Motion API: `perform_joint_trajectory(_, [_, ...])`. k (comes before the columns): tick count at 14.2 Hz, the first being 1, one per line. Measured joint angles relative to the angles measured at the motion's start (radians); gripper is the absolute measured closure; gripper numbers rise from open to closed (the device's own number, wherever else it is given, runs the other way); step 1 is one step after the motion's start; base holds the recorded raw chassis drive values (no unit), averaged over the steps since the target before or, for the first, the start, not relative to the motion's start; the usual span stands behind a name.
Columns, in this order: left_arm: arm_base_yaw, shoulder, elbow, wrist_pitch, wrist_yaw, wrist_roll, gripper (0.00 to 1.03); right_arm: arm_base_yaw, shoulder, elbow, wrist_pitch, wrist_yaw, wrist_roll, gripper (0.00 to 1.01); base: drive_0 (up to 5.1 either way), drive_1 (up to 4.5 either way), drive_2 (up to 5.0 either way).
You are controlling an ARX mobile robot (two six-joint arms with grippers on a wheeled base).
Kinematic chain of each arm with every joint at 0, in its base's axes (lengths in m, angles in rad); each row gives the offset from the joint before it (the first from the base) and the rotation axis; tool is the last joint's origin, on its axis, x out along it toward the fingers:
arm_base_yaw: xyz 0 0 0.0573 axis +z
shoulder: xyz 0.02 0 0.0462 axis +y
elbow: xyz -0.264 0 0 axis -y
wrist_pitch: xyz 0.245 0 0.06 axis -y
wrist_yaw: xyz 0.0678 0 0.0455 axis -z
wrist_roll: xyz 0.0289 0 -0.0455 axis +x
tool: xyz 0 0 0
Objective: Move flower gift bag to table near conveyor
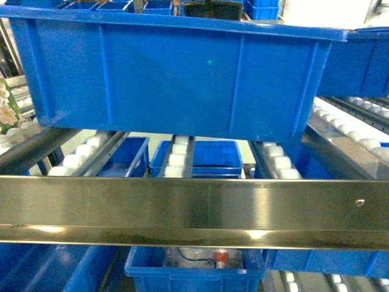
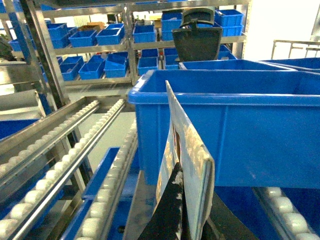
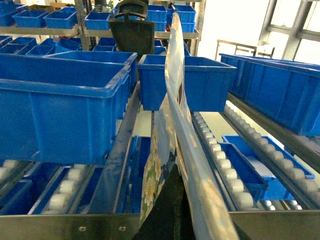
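Head view: a large blue bin point(image 1: 176, 73) sits on the conveyor point(image 1: 177, 155), whose rows of white rollers run between steel rails behind a shiny steel ledge point(image 1: 194, 210). From this low angle its contents are hidden. Smaller blue bins point(image 1: 203, 157) lie beneath the rollers, and a lower bin point(image 1: 194, 267) holds a pale object with an orange part, too blurred to identify. A sliver of the flower gift bag point(image 1: 7, 108) shows at the far left edge.

Left wrist view: my left end effector point(image 2: 182, 212) is clenched on the gift bag's edge, the bag point(image 2: 187, 150) standing upright just beside the large bin's wall point(image 2: 235, 125).

Right wrist view: my right end effector point(image 3: 172, 200) likewise grasps a flower-printed bag point(image 3: 172, 125), upright above the rollers between blue bins. Shelves behind carry many small blue bins point(image 3: 47, 17); their contents cannot be seen.
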Motion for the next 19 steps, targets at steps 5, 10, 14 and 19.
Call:
perform_joint_trajectory(5, [0.0,0.0,0.0,0.002,0.0,0.0,1.01,0.0,0.0,0.0,0.0,0.0,0.0,0.99,-4.6,0.86,3.9])
perform_joint_trajectory(10, [0.0,0.0,0.0,-0.001,0.0,0.0,1.01,0.0,0.0,0.0,0.001,0.0,0.0,0.99,-4.6,0.87,4.0])
perform_joint_trajectory(14, [0.0,0.0,0.0,-0.002,0.0,0.0,1.01,0.0,0.0,-0.001,-0.002,0.0,0.0,0.99,-4.7,0.75,3.8])
perform_joint_trajectory(19, [0.0,-0.001,0.0,0.002,0.0,0.0,1.01,0.0,0.001,-0.001,-0.001,0.0,0.0,0.99,-4.7,0.75,3.8])
